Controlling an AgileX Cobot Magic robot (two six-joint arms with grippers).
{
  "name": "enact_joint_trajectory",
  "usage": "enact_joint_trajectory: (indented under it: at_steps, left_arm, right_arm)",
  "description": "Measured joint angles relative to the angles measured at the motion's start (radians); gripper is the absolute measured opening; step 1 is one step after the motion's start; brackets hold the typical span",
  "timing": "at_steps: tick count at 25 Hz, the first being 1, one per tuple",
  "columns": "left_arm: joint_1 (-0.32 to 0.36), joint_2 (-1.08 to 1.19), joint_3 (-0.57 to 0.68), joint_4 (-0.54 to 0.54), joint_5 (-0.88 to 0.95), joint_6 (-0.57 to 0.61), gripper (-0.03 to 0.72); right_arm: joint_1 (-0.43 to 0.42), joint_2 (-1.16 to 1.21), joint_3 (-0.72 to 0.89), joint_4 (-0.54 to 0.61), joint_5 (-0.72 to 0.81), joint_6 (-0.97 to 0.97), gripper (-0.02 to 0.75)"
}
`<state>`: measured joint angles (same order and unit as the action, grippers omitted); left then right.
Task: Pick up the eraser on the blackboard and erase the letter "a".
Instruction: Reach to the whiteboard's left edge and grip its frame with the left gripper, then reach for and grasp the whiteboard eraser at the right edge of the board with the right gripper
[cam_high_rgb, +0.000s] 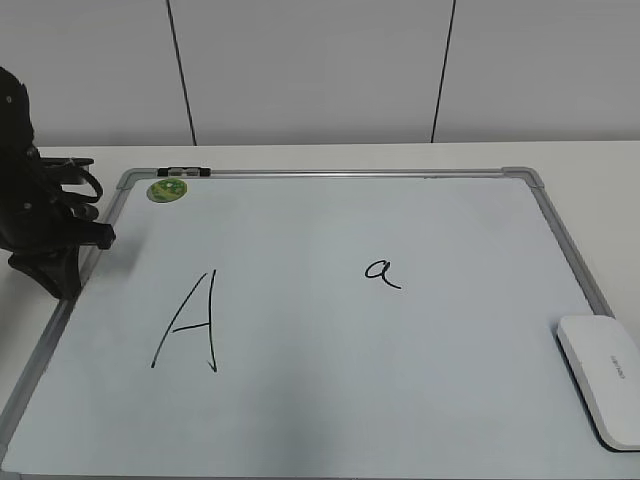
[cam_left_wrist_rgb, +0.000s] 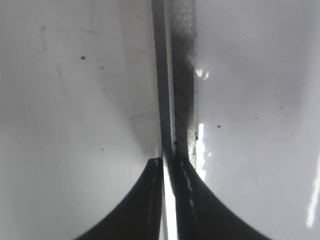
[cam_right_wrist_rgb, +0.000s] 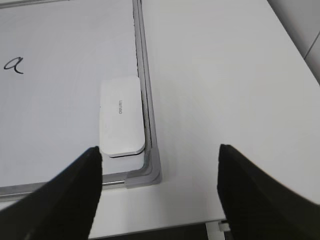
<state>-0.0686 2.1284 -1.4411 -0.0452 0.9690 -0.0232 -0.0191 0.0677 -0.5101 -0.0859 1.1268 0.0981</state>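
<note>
The eraser (cam_high_rgb: 605, 378) is a flat white block lying on the blackboard (cam_high_rgb: 330, 390) by its right frame, near the front right corner. The small letter "a" (cam_high_rgb: 381, 271) is written near the board's middle. In the right wrist view the eraser (cam_right_wrist_rgb: 121, 116) lies ahead and left of my right gripper (cam_right_wrist_rgb: 159, 148). That gripper is open and empty, above the board's corner cap, with the "a" (cam_right_wrist_rgb: 14, 64) far left on the blackboard (cam_right_wrist_rgb: 50, 125). My left gripper (cam_high_rgb: 62, 280) is shut and empty, over the board's left frame (cam_left_wrist_rgb: 169, 162).
A large capital "A" (cam_high_rgb: 190, 325) is drawn on the board's left part. A round green magnet (cam_high_rgb: 167, 189) sits at the top left corner, with a small black-and-white clip (cam_high_rgb: 185, 172) on the top frame. The white table (cam_high_rgb: 600, 180) surrounds the board; its front edge (cam_right_wrist_rgb: 200, 220) is near.
</note>
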Motion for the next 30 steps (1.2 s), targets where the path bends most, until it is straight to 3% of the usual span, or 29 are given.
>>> enact_joint_trajectory:
  at_steps: [9,16,19,25,30]
  left_arm:
    - [0.000,0.000,0.000,0.000,0.000,0.000,0.032]
    - [0.000,0.000,0.000,0.000,0.002,0.000,0.033]
    - [0.000,0.000,0.000,-0.004,0.002,0.000,0.033]
    - [0.000,0.000,0.000,-0.011,0.002,0.000,0.033]
    - [0.000,0.000,0.000,-0.014,0.002,0.000,0.034]
  right_arm:
    - [0.036,0.495,-0.097,0.021,-0.060,-0.013,0.534]
    - [0.037,0.819,-0.152,0.199,-0.060,-0.161,0.534]
    - [0.037,0.911,-0.176,0.214,-0.066,-0.178,0.535]
    - [0.037,1.152,-0.252,0.244,-0.140,-0.188,0.647]
    - [0.037,1.276,-0.266,0.277,-0.204,-0.188,0.670]
